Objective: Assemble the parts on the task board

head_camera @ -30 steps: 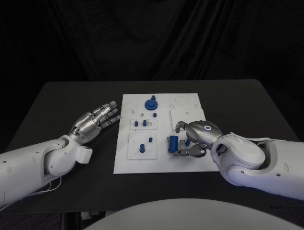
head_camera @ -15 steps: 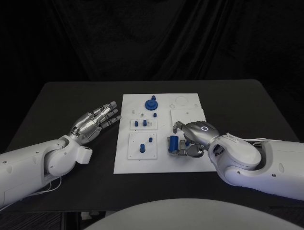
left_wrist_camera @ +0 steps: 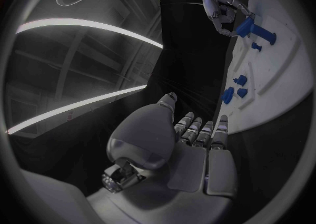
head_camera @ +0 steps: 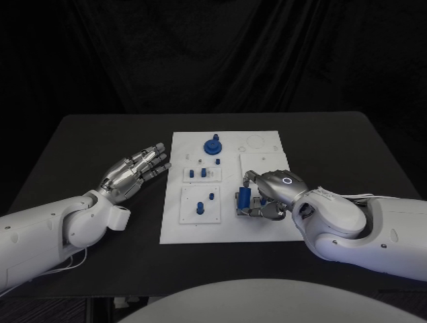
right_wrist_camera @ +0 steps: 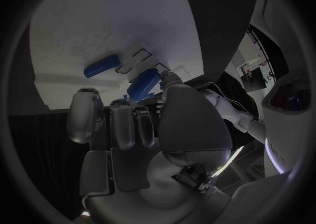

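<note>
Right hand (head_camera: 274,192) curling down over task board (head_camera: 272,232), grasping blue part (head_camera: 243,200) mid-frame. Left hand (head_camera: 133,169) hovering flat, released, fingers stretching out, left of board.

dim, black backdrop; task board (head_camera: 230,185) brightest | soft shadows; no glare | wrist views fisheye-bent at rim

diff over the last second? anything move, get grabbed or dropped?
The right hand crept a little toward the board's left side and kept its hold on the blue cylindrical part. Unchanged: the left hand hovers open beside the white task board, and the large blue knob and small blue pegs stayed put.
</note>
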You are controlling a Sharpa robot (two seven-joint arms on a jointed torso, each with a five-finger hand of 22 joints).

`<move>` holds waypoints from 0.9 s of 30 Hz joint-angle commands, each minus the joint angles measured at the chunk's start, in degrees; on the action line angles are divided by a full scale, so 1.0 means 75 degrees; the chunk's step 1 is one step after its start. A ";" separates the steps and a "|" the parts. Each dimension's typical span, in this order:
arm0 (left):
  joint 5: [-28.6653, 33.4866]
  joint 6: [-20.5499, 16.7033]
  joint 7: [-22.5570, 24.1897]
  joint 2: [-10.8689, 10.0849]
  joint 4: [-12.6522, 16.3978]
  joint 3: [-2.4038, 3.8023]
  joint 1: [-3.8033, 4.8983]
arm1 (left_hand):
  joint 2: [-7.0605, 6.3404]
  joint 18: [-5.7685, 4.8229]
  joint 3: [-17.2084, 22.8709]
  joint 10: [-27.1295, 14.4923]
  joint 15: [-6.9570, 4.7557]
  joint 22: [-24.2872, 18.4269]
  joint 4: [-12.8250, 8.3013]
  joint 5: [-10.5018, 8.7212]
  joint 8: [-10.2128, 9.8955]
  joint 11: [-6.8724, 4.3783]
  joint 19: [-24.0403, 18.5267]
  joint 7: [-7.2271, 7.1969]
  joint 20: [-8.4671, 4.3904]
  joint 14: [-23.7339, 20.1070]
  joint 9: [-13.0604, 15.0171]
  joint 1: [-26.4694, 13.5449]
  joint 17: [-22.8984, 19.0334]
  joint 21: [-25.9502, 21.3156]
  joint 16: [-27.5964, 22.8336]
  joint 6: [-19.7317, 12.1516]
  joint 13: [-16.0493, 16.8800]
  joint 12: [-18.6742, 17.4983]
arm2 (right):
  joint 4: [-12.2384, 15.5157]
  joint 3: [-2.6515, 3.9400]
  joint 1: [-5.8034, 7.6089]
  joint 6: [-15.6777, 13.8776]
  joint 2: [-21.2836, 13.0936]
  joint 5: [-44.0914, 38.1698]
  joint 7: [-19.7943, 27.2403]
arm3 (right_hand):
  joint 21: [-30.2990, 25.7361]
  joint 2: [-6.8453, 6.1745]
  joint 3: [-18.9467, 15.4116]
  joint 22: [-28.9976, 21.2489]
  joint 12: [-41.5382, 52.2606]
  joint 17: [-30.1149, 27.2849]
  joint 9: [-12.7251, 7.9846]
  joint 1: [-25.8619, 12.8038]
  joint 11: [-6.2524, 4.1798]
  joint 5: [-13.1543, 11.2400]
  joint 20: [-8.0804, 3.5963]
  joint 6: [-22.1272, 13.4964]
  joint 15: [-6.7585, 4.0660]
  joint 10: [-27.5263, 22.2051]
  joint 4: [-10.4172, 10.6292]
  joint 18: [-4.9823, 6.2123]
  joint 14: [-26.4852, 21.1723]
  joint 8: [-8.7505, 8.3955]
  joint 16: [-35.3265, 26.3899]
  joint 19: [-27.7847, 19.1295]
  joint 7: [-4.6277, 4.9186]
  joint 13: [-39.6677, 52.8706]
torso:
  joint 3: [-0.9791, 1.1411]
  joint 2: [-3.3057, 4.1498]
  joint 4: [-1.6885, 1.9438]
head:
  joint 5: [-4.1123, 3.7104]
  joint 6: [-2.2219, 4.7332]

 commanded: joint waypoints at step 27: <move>0.0039 0.0193 0.0036 0.0023 0.0003 0.0008 -0.0028 | -0.0021 0.0141 0.0077 0.0034 0.0026 -0.0014 0.0011 0.0030 0.0033 0.0096 0.0009 0.0102 0.0053 0.0003 0.0008 -0.0074 0.0011 0.0033 0.0031 0.0004 0.0012 0.0071 | -0.0093 0.0004 -0.0020 0.0485 0.0143 -0.0082 -0.0050 | -0.0156 -0.0090 0.0025 0.1258 0.0000 0.0343 -0.0568 0.0412 0.0043 -0.1408 0.0014 -0.0143 0.0064 0.0793 -0.0092 0.0093 0.0221 0.0125 -0.0032 -0.0093 0.0083 0.1991 | 0.0000 -0.0006 0.0003 | 0.0012 -0.0001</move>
